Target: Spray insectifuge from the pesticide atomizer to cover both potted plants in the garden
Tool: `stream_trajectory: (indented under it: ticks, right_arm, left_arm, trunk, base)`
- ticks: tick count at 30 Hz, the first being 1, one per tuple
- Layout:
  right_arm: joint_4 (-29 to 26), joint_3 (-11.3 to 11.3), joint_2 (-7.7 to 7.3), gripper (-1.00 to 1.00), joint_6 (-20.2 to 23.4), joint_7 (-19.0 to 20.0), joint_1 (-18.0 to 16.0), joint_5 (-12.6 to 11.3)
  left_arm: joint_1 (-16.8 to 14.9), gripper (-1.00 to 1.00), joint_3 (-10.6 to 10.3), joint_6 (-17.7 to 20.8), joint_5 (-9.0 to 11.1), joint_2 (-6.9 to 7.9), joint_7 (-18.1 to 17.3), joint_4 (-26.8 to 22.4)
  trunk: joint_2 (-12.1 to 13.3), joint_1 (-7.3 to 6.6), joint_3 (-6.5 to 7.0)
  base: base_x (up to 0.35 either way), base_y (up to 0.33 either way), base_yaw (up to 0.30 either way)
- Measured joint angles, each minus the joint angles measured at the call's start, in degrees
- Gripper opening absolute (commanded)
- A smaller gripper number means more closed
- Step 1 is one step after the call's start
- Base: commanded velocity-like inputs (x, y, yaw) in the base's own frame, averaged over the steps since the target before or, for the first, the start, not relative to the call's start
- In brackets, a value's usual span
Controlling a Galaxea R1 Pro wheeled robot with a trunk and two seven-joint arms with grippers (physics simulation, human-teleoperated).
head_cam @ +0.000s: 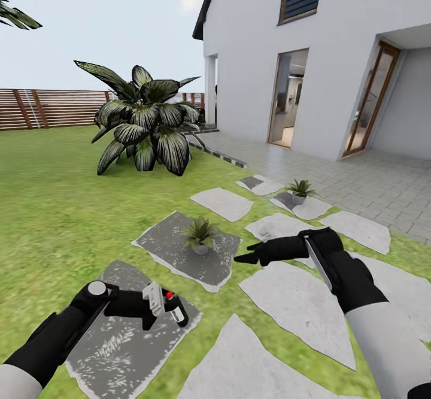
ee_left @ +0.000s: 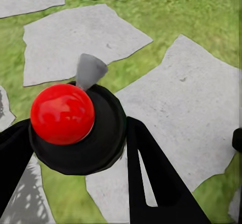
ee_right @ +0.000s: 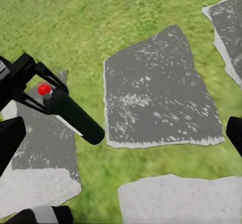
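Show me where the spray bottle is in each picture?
Head view: the pesticide atomizer is low and left, in the left gripper.
Left wrist view: red-topped, centre-left.
Right wrist view: left side.
Shared landmark: its red cap.

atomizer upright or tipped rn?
Tipped. The atomizer, gripped by the left gripper, leans with its base toward the near potted plant.

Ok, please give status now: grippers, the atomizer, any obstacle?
Left gripper shut on pesticide atomizer, held over a grey slab. Right gripper empty, jaw state unclear. Nearest potted plant ahead, path unobstructed.
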Motion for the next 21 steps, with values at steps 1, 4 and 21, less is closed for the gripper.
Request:
stream_trajectory:
  ticks: [1,4,21]
  right_arm:
    - [-0.3,0.9,0.06,1.00,-0.1,0.0,0.0,0.0]
    - [-0.9,8.6,0.08,1.00,-0.2,-0.1,0.0,0.2]
    - [-1.2,15.1,0.13,-1.00,-0.1,-0.1,0.0,0.2]
  left_arm:
    - [0.0,-1.00,-0.1,0.1,0.0,0.00,0.0,0.0]
    - [-0.3,-1.00,-0.3,0.7,0.0,-0.01,-0.1,0.0]
    - [-6.0,-1.00,-7.3,11.2,-9.8,-0.43,-7.8,-1.5]
  trunk:
    - [0.0,0.00,0.00]
    - [0.0,0.00,0.00]
    - [0.0,0.00,0.00]
  base:
    - [0.000,0.000,0.000]
    - [0.000,0.000,0.000]
    - [0.000,0.000,0.000]
